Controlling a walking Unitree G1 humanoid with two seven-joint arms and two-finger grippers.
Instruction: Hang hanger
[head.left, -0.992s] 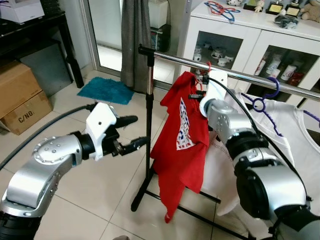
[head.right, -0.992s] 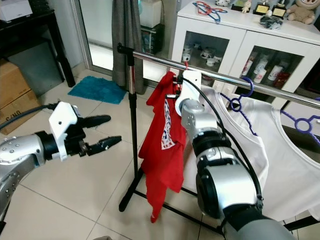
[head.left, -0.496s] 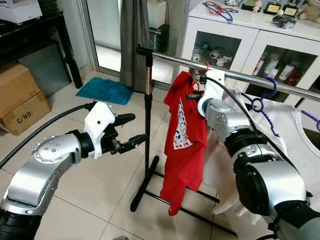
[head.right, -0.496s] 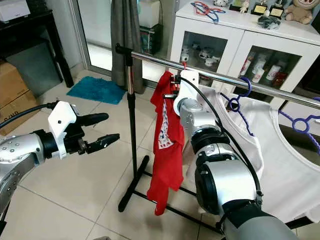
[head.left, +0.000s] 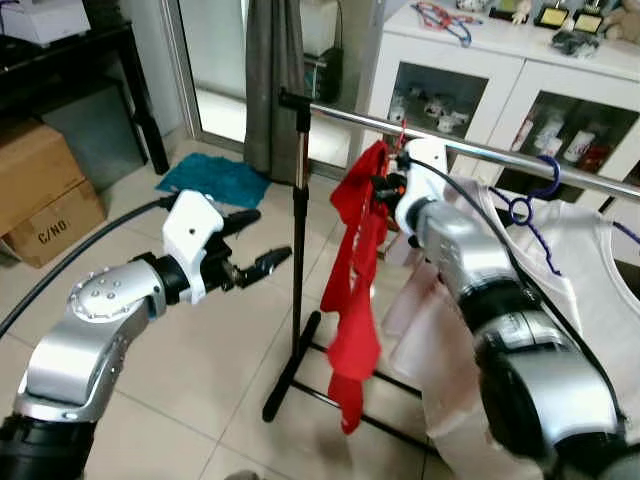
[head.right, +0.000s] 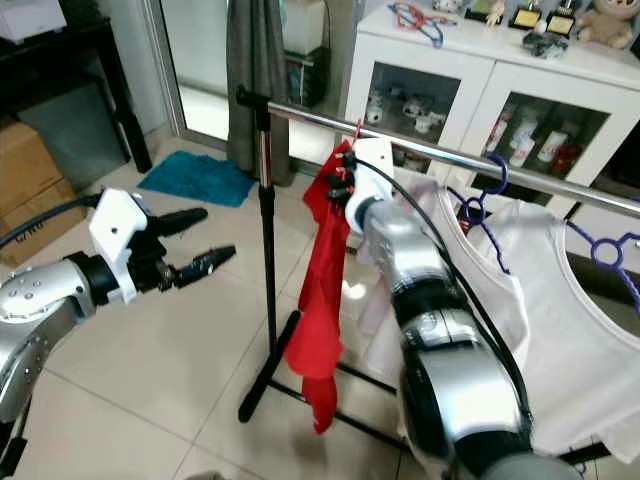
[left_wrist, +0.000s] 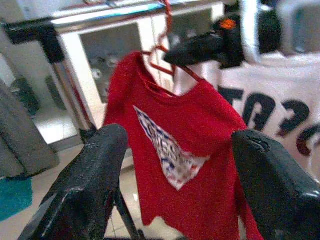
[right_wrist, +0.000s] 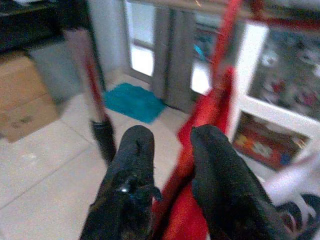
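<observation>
Left eye view: we see our right gripper (head.left: 383, 186) partly open, just off the red hanger (left_wrist: 167, 55) with its red shirt (head.left: 358, 280) on the rail (head.left: 470, 150); left gripper (head.left: 258, 243) spread wide, empty, above tiled floor (head.left: 200, 370).

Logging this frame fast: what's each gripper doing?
Left gripper: open, empty.
Right gripper: partly open, just off the red hanger.

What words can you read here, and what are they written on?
"C/NO" on the cardboard box, near the left end effector.
Big black letters on the white shirt: cut off and blurred, not readable.
Print on the red shirt: too blurred to read.
</observation>
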